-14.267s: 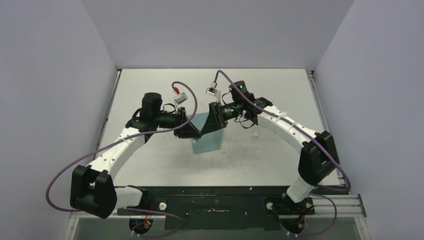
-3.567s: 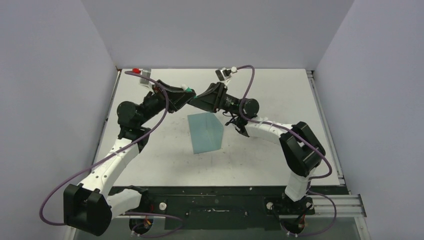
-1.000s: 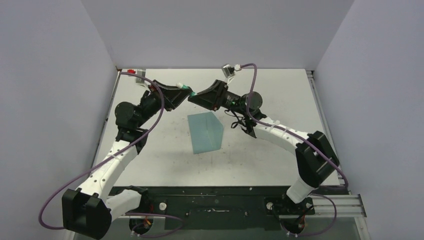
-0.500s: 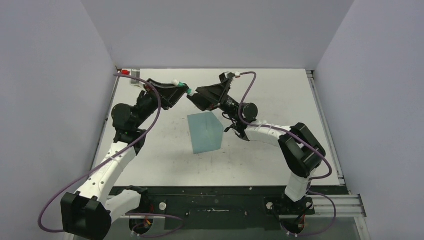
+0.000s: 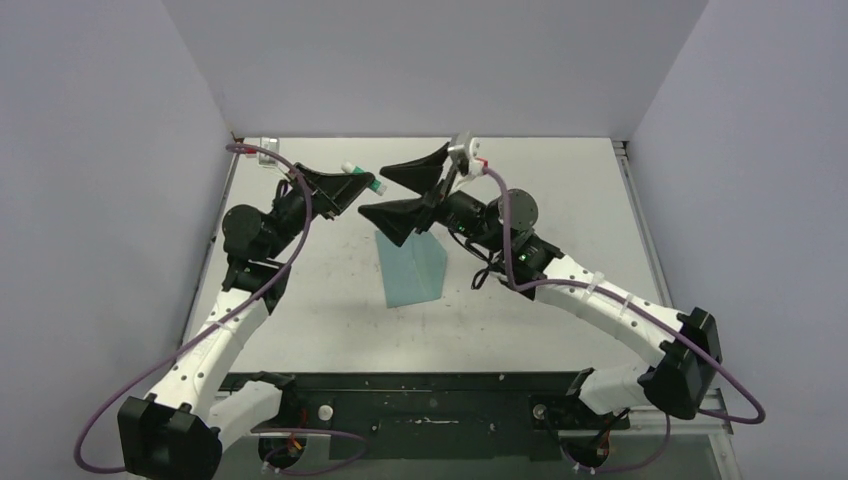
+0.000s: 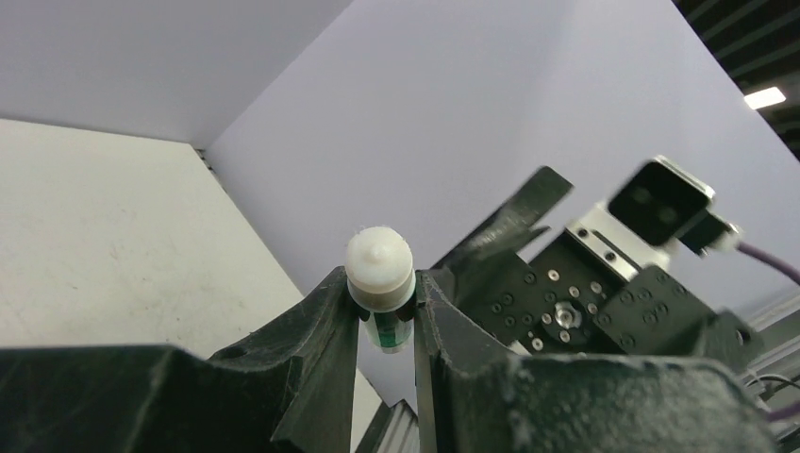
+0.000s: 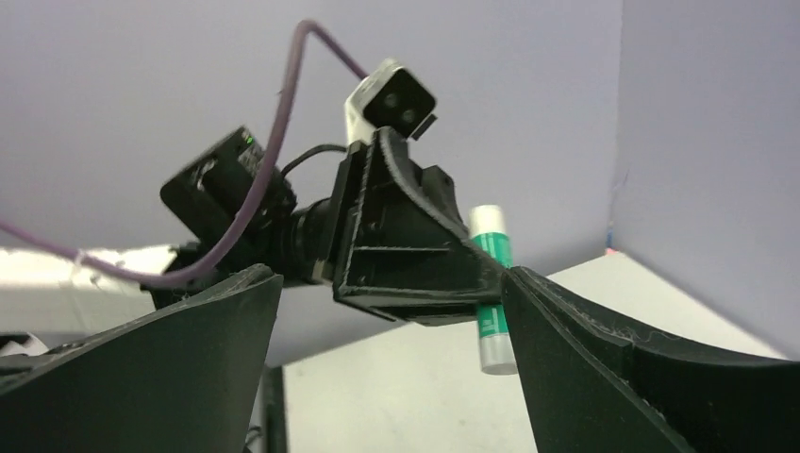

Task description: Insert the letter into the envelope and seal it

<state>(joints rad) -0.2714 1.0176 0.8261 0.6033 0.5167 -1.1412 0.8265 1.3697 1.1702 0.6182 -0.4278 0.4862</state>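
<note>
Nearest to us, the flat muted teal paper envelope (image 5: 415,275) lies on the white tabletop (image 5: 580,200), and no gripper touches it. The tan bordered letter is nowhere in view. We judge it is already inside the envelope, though we cannot see this. We cannot tell the state of the flap, because the envelope's far edge sits under the right arm. Sealing appears to be what is left.

Just past the envelope's far edge and above it, the right gripper (image 5: 375,192) hangs with its fingers spread wide and holds nothing. Its arm stretches in long and high from the envelope's right.

Beyond the envelope's far-left corner, the left gripper (image 5: 352,183) pinches a small white glue stick with a green band (image 7: 490,274). It is raised off the table with the forearm angled up. The stick's whitish end points at the right gripper's gap, near but not touching. We cannot tell whether the cap is on. Our judgement is that uncapping or gluing comes next.
</note>
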